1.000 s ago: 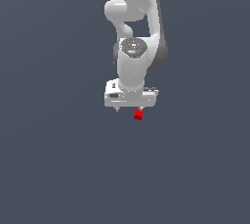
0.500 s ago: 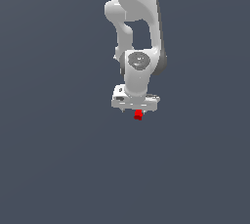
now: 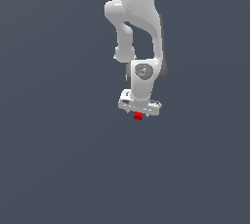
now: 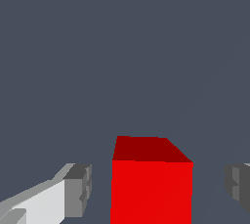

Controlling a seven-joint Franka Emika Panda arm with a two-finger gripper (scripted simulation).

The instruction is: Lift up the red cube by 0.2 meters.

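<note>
The arm [image 3: 139,17] is glossy white, built of rounded, bulbous links. A grey disc with a small red mark [image 3: 143,71] sits above the gripper [image 3: 139,112], whose white fingers [image 4: 41,203] end in dark grey, ridged pads [image 4: 78,190].

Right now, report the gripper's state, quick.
Gripper: open. The jaws stand either side of the red cube with a gap showing on both sides in the wrist view; nothing is clamped yet.
</note>
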